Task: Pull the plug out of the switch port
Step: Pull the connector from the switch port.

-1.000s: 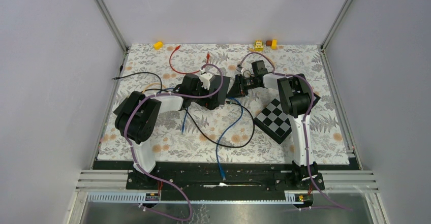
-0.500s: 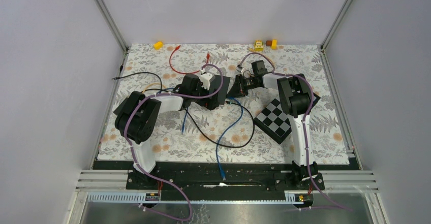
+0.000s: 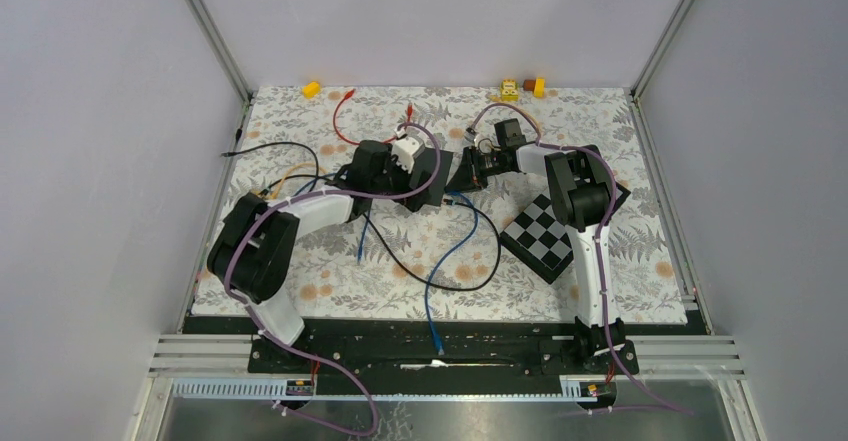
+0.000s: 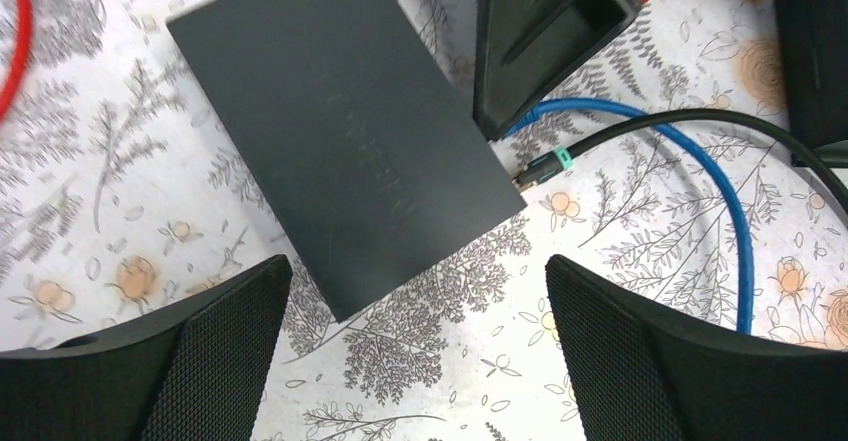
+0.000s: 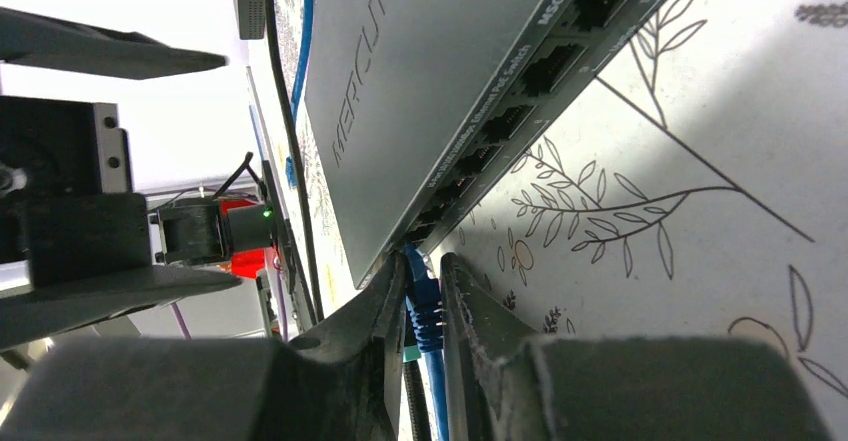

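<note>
The dark grey switch [image 4: 340, 131] lies flat on the flowered mat, and my left gripper [image 4: 415, 271] hovers above its near corner, open and holding nothing. In the right wrist view the switch [image 5: 430, 91] shows its row of ports. A blue plug [image 5: 424, 301] sits at the port nearest the corner, its tip still in the port. My right gripper [image 5: 425, 261] is shut on this plug, one finger on each side. From above, the right gripper [image 3: 466, 175] is at the switch's right side and the left gripper [image 3: 405, 166] is over the switch [image 3: 436, 187].
The blue cable [image 3: 450, 251] and a black cable [image 3: 420, 276] loop toward the near edge. A black plug with a green band [image 4: 545, 166] lies beside the switch. A checkered board [image 3: 545, 236] lies right, a red cable [image 3: 340, 121] behind, and yellow blocks [image 3: 312, 89] along the far edge.
My left arm's elbow swung left and toward the near edge, and its wrist shifted slightly toward the back. The right gripper closed a little further on the blue plug.
</note>
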Tool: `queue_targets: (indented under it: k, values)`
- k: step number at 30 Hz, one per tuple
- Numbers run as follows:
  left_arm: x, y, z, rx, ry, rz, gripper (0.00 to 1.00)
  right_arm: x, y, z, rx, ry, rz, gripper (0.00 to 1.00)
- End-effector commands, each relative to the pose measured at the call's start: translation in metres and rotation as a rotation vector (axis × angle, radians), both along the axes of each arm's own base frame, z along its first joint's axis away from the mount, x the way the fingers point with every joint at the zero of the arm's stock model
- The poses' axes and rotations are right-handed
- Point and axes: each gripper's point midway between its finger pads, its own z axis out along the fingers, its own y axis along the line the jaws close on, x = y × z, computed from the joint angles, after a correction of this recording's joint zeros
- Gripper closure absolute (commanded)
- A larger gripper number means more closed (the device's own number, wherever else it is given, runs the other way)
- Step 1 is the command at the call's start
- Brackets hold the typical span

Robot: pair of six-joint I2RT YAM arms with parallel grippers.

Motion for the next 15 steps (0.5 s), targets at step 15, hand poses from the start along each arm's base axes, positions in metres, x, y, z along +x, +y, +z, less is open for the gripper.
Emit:
queue_targets:
  k: [15]
  values:
    - [0.010,-0.041,0.001,0.258,-0.291,-0.079,0.01,-0.003,-0.008,-0.049,-0.113,0.004,-0.032,0.97]
